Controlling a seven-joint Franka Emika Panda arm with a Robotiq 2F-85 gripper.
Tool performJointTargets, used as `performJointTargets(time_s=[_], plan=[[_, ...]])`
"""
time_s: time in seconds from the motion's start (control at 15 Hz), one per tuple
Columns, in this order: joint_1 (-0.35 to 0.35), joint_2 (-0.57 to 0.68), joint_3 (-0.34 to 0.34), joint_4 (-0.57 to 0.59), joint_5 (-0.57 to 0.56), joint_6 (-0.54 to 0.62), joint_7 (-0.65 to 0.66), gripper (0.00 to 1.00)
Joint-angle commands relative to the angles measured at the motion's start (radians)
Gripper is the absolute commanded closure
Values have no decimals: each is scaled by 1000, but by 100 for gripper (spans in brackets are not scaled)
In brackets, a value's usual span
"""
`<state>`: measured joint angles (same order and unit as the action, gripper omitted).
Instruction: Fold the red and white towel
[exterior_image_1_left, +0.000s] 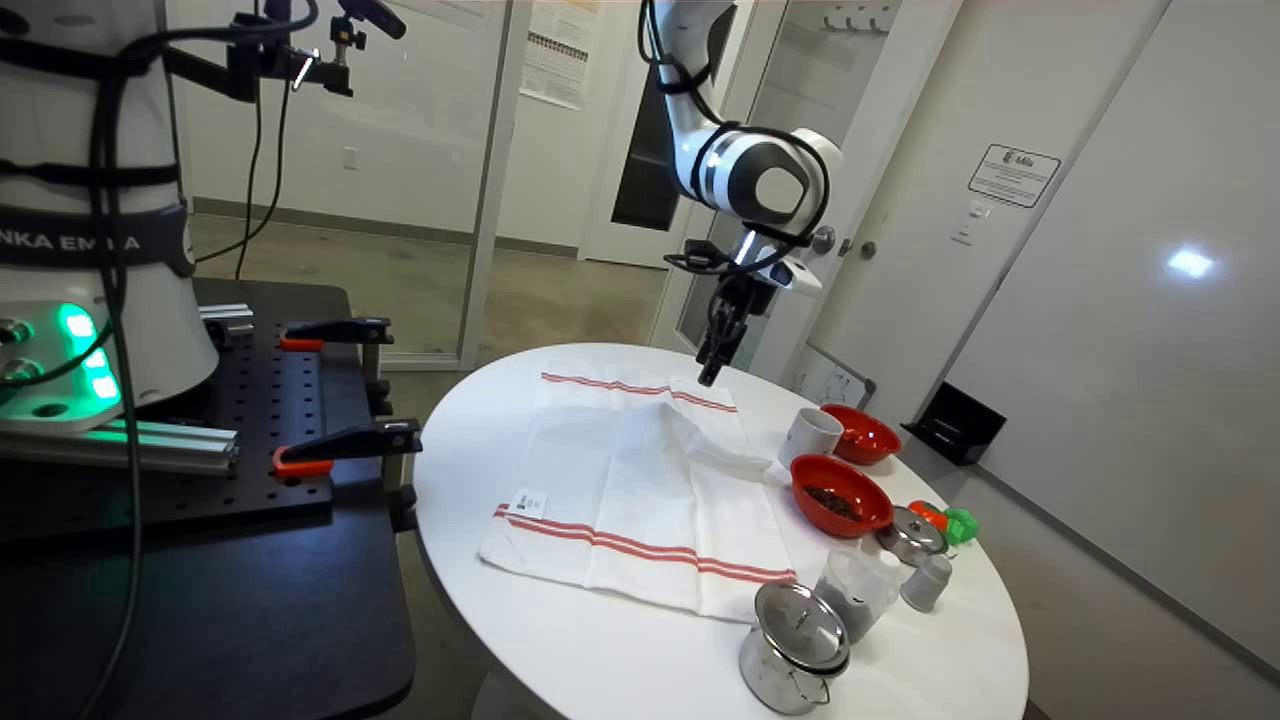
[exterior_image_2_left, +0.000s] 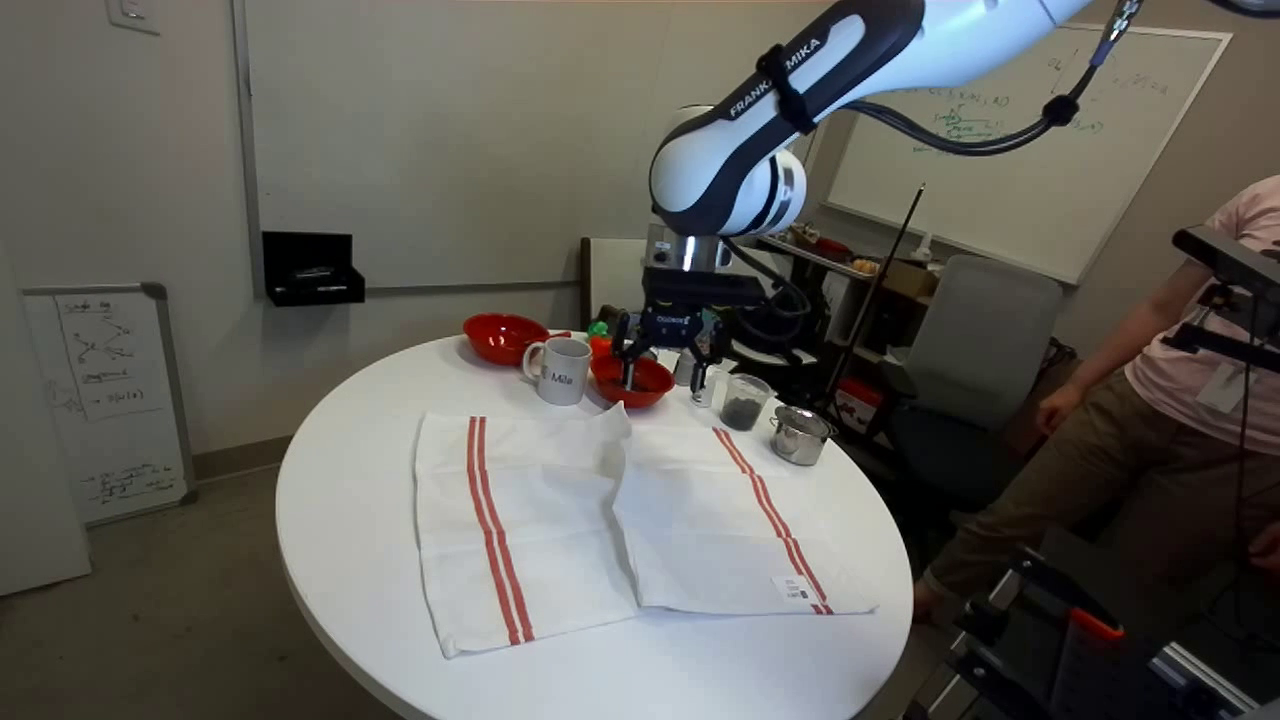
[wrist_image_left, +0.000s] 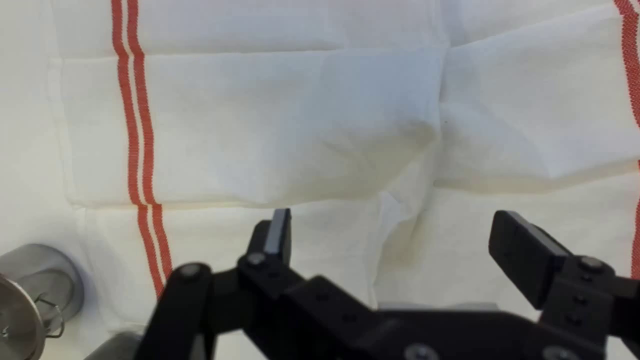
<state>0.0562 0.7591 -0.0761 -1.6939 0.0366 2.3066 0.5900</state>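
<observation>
Pale walls (exterior_image_2_left: 180, 150) and a whiteboard (exterior_image_2_left: 500, 150) are being shown behind a round white surface (exterior_image_2_left: 350, 520), on which the red and white towel (exterior_image_1_left: 640, 490) is being supported, spread out, with a raised ridge running across its middle. A mug (exterior_image_2_left: 562, 372) and a lidded pot (exterior_image_1_left: 795, 650) are being accommodated near its edges. Whether the ridge is a loose pucker or the edge of a turned-over layer cannot be determined. The step in hand is being judged as preparation for a grasp, with the fold not yet completed. For the next move, alignment over the ridge or a free edge is being called for; the gripper (wrist_image_left: 392, 217) should then be lowered until the fabric is reached, and its fingers (wrist_image_left: 525, 260) should be brought together so that the cloth is pinched, lifted and laid across. The gripper is being held above the towel with its fingers spread widely apart. Nothing is being gripped, and no contact with the towel or the surface is being shown. In the wrist view, part of the ridge is being framed between the fingers. In an exterior view, one finger is being seen in front of a red bowl (exterior_image_2_left: 652, 393); this is being judged as line-of-sight overlap, not contact.
</observation>
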Motion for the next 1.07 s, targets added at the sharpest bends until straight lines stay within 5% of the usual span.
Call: performJointTargets(time_s=[0.0, 0.8, 0.87, 1.0], plan=[[-1, 112, 14, 129, 45, -44, -34, 0], [15, 330, 25, 339, 41, -168, -74, 0], [13, 336, 25, 343, 41, -174, -77, 25], [10, 345, 23, 352, 42, -184, -79, 33]])
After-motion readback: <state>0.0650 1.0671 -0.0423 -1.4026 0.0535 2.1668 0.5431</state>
